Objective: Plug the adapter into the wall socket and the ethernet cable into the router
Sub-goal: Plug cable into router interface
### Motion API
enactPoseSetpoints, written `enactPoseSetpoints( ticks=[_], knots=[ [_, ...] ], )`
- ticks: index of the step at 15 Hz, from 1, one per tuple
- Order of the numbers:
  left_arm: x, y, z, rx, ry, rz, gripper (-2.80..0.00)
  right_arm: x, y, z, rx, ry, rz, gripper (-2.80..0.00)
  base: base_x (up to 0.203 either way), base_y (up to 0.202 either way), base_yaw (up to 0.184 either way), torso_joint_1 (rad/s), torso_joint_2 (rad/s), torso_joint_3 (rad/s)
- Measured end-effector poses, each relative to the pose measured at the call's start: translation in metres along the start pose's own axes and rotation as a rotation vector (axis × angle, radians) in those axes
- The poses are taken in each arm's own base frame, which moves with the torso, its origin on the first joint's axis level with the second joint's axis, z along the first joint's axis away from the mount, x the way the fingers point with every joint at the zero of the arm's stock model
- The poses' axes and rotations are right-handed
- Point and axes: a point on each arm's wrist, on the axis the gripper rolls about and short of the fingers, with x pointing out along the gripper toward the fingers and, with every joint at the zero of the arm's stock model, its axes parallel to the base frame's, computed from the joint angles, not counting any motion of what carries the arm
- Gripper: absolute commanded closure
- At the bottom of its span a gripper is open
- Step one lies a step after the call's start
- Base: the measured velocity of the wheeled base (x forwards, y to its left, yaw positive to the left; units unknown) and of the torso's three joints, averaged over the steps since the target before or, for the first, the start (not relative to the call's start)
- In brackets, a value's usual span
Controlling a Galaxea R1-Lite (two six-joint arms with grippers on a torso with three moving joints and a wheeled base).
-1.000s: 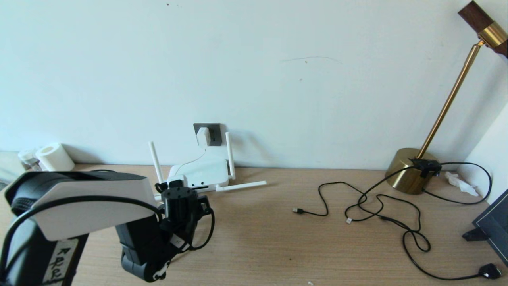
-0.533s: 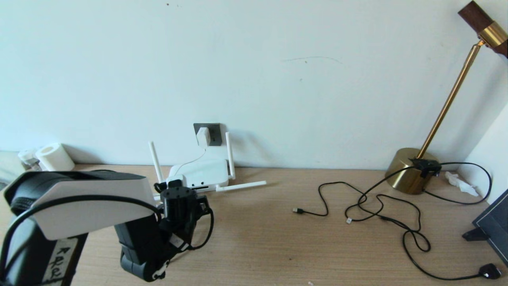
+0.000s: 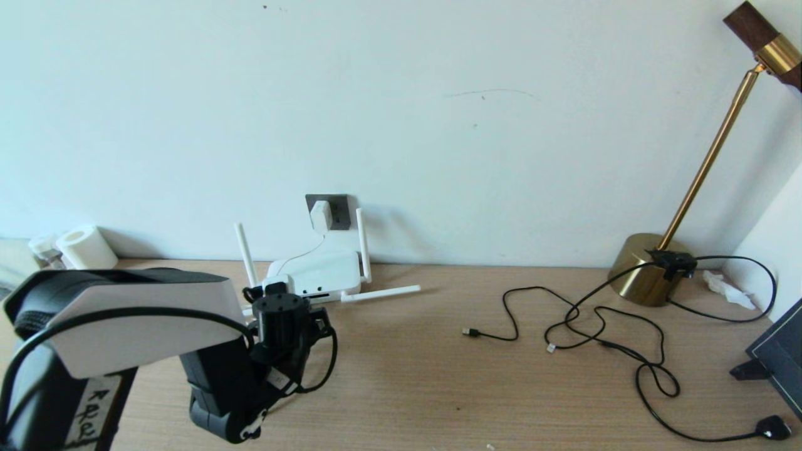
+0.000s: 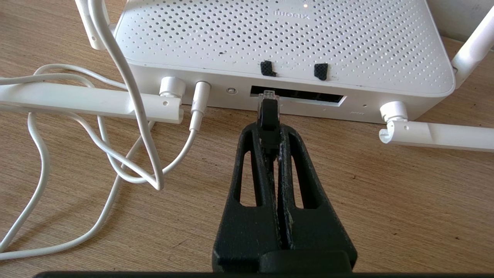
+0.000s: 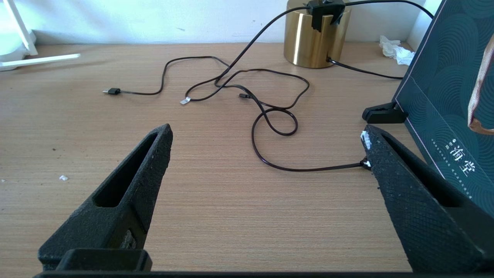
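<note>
L gripper (image 4: 270, 133) has held still over the last sec, clamped tight on the ethernet cable (image 4: 268, 112), clip tip just ahead at the router (image 4: 285, 50) port slot, adapter (image 3: 321, 215) already in wall socket (image 3: 339, 210); R gripper (image 5: 266, 154) idle, wide open.

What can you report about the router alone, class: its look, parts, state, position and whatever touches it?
The router is a flat white plastic box with rounded corners and a perforated top, lying on the wooden desk against the wall below the wall socket. It has four slim white antennas: two upright, two folded down along the desk. A thin white cord is plugged into its front edge beside a dark port slot. The left gripper holds the ethernet cable plug at that slot's mouth.
</note>
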Motion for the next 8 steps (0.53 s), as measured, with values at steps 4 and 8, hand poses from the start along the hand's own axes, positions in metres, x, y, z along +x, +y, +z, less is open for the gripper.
enactPoseSetpoints(
  ticks=[4,8],
  knots=[
    [0.0002,-0.0002,0.0005,0.0,-0.002,0.0,0.0,0.0,0.0,0.0,0.0,0.0,0.001,-2.8,0.0,0.0,0.0,0.0,0.0,0.0],
    [0.0002,-0.0004,0.0012,0.016,-0.004,-0.001,0.0,0.0,0.0,0.0,0.0,0.0,0.0,-2.8,0.0,0.0,0.0,0.0,0.0,0.0]
  ],
)
